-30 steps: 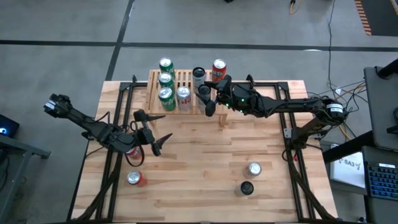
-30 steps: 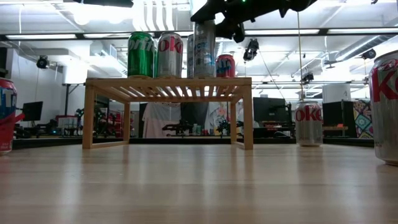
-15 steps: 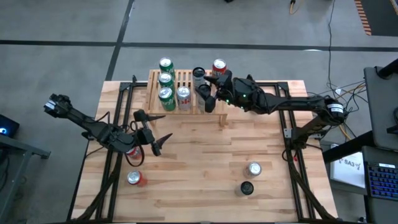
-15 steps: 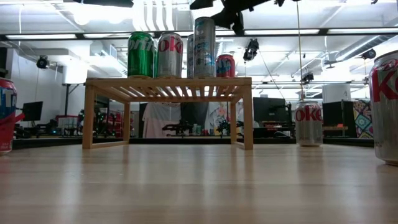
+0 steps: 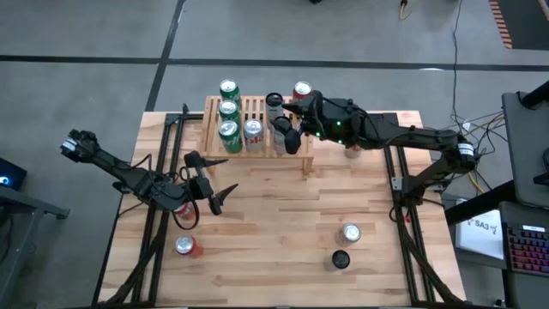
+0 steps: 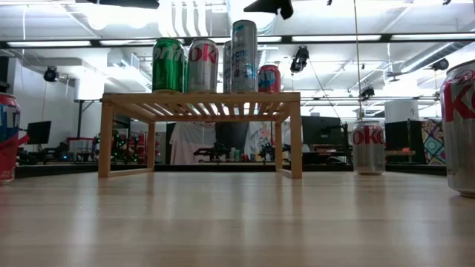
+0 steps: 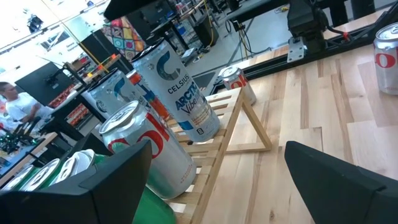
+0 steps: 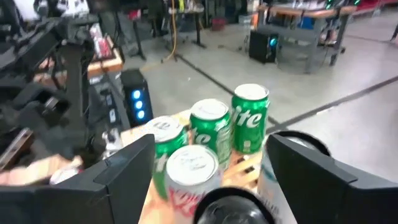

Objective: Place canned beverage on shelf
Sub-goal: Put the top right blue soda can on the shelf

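Observation:
The low light-wood shelf (image 5: 260, 110) (image 6: 200, 100) stands at the table's far middle. On its slats stand three green cans (image 5: 228, 110), a silver cola can (image 5: 254, 130) and two tall silver canned beverages, one behind the other, all upright. My right gripper (image 5: 292, 122) (image 8: 211, 142) hovers open above the shelf's right part, over the front tall can and clear of it. Only its underside (image 6: 276, 7) shows in the low view. My left gripper (image 5: 225, 174) (image 7: 217, 146) waits open over the table's left part, pointing at the shelf.
A red can (image 5: 302, 89) stands by the shelf's far right corner. Loose cans are on the table: a red one (image 5: 183, 210) under my left arm, another (image 5: 184, 246) near the front left, and a silver one (image 5: 350, 233) and a dark-topped one (image 5: 340, 258) at the front right.
My right gripper, which was beside the front tall can's top, has risen well above it and stays open. The front tall can keeps standing upright on the shelf.

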Available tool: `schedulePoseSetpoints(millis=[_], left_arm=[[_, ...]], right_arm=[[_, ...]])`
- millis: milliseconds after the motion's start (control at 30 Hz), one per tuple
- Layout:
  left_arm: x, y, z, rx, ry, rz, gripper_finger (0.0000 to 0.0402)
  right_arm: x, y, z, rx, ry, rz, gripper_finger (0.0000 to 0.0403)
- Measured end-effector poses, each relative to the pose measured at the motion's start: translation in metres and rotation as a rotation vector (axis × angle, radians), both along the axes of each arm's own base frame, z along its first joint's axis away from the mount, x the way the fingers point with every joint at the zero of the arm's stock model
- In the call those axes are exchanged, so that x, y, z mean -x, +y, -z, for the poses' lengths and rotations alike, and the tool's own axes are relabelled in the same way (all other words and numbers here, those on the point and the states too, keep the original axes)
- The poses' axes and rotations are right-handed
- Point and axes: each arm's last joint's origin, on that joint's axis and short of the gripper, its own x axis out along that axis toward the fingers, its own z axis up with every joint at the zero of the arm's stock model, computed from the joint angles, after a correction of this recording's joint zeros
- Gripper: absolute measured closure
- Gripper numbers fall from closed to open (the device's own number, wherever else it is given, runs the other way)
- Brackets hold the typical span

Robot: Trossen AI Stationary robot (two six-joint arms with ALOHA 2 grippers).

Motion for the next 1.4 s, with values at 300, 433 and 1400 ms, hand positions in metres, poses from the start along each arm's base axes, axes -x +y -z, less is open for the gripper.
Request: schedulePoseSetpoints(millis=[300, 433, 1400], left_arm=[[0.0, 0.0, 0.0, 0.003, -0.003, -0.001, 0.0049], [0.0, 0.0, 0.0, 0.008, -0.005, -0.002, 0.0049], [-0.002, -0.001, 0.002, 0.021, -0.008, -0.005, 0.0049]], right_arm=[[0.009, 0.013, -0.021, -0.013, 0.091, -0.033, 0.0167], [0.012, 0.014, -0.02, -0.053, 0.138, -0.026, 0.0202], [-0.002, 0.005, 0.039, -0.134, 0.378, 0.276, 0.039]])
